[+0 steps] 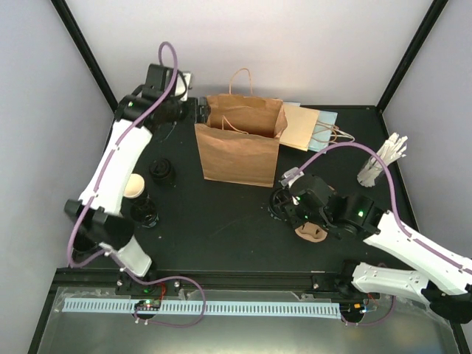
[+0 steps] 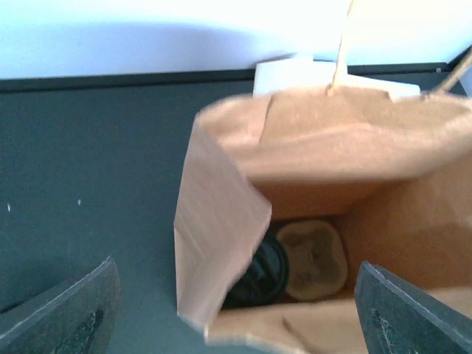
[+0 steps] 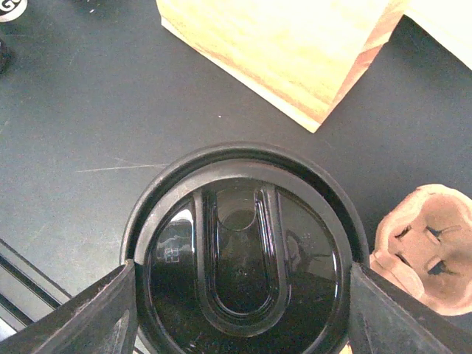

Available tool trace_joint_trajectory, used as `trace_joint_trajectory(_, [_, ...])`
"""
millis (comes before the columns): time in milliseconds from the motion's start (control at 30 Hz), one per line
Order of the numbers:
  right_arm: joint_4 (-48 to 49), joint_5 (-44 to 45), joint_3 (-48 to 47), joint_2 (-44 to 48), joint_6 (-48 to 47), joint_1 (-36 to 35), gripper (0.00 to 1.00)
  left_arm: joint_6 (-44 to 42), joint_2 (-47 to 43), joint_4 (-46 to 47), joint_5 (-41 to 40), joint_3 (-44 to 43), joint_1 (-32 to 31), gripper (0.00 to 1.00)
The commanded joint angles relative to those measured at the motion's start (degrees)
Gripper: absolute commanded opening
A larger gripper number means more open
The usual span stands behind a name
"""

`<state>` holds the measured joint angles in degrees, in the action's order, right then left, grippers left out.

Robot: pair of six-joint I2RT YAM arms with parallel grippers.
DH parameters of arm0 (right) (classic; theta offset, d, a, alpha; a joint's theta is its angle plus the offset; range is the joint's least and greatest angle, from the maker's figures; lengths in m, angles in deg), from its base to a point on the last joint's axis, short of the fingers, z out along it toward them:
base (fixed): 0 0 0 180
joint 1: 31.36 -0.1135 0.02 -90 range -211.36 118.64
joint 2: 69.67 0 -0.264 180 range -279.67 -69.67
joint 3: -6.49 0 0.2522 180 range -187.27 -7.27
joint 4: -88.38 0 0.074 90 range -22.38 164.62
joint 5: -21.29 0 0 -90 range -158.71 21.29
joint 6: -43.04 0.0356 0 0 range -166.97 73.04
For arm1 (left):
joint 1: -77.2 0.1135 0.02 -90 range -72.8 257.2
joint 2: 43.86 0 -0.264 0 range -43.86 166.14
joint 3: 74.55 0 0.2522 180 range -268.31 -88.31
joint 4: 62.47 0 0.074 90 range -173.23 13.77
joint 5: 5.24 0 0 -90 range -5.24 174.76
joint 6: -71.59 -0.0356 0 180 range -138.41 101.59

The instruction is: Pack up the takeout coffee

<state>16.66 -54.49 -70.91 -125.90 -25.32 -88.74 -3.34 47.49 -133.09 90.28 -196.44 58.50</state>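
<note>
- Top external view: the left arm (image 1: 114, 166) stretches from its near-left base towards the far left of the table (image 1: 221, 214). Its wrist bends right, so the left gripper (image 1: 200, 110) sits at the far-left corner of the upright brown paper bag (image 1: 236, 151), by its open mouth.
- The right arm (image 1: 402, 240) lies low and reaches left from the near right. The right gripper (image 1: 284, 200) is down at the table, just near and right of the bag.
- One paper cup (image 1: 134, 184) stands uncovered on the left, close beside the left arm and well apart from the bag. A loose lid (image 1: 162, 171) lies just to its far right.
- A pulp carrier piece (image 1: 311, 232) lies just near of the right gripper. A flat bag (image 1: 302, 127) lies behind the upright one, and a bundle of white sticks (image 1: 380, 162) stands at the right.
- Left wrist view: the two fingers (image 2: 74, 310) stand wide apart at the lower corners, released and holding nothing. The bag's mouth gapes between them.
- Inside the bag lie a pale pulp piece (image 2: 313, 258) and, touching its left side, a dark round shape (image 2: 262, 269) too blurred to name.
- Right wrist view: the fingers (image 3: 96, 310) press against both sides of a black lid (image 3: 240, 251), grasping it. Whether a cup stands beneath it I cannot tell.
- A small embossed mark on the lid is too small to read.
- The bag's corner shows on the far side, and the pulp carrier piece lies at the right.
</note>
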Motion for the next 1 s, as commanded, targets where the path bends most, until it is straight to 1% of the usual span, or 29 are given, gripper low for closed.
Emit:
trace_joint_trajectory(0, [-2.8, 2.6, -1.2, 1.8, 1.1, 0.3, 0.61, -4.5, 11.1, -12.0, -2.7, -17.0, 0.3, 0.88])
trace_joint_trajectory(67, [-3.2, 3.2, -1.3, 2.4, 1.3, 0.4, 0.61, -5.3, 16.8, -16.7, -2.0, -25.3, 0.2, 0.86])
trace_joint_trajectory(133, [-3.3, 3.4, -1.4, 2.7, 1.3, 0.5, 0.61, -5.8, 20.7, -19.4, -1.2, -30.6, 0.2, 0.84])
trace_joint_trajectory(233, [-3.7, 4.1, -1.9, 3.1, 1.5, 0.7, 0.61, -5.9, 21.0, -18.6, -1.4, -29.0, -0.4, 0.81])
trace_joint_trajectory(333, [-4.1, 4.6, -2.5, 3.1, 1.5, 0.7, 0.61, -6.1, 21.4, -18.8, -4.1, -27.4, -2.0, 0.79])
trace_joint_trajectory(400, [-4.3, 5.1, -2.9, 3.1, 1.6, 0.7, 0.61, -6.3, 22.1, -19.3, -6.6, -27.0, -3.2, 0.75])
trace_joint_trajectory(533, [-5.8, 6.5, -5.0, 2.9, 1.6, 0.7, 0.61, -5.0, 22.2, -20.5, -11.9, -27.0, -3.7, 0.58])
trace_joint_trajectory(600, [-7.2, 7.3, -6.6, 2.9, 1.6, 0.8, 0.61, -4.9, 21.2, -20.6, -12.4, -26.6, -3.7, 0.48])
trace_joint_trajectory(833, [-12.4, 9.7, -14.2, 3.5, 0.8, 0.7, 0.60, -4.6, 17.0, -21.4, -12.2, -23.1, -4.0, 0.04])
trace_joint_trajectory(867, [-13.1, 10.0, -15.6, 3.4, 0.6, 0.8, 0.61, -4.3, 16.4, -21.7, -12.1, -22.5, -4.2, 0.02])
trace_joint_trajectory(967, [-15.0, 10.6, -19.7, 3.3, -0.1, 0.8, 0.61, -3.9, 13.5, -21.1, -11.9, -19.0, -5.1, 0.01])
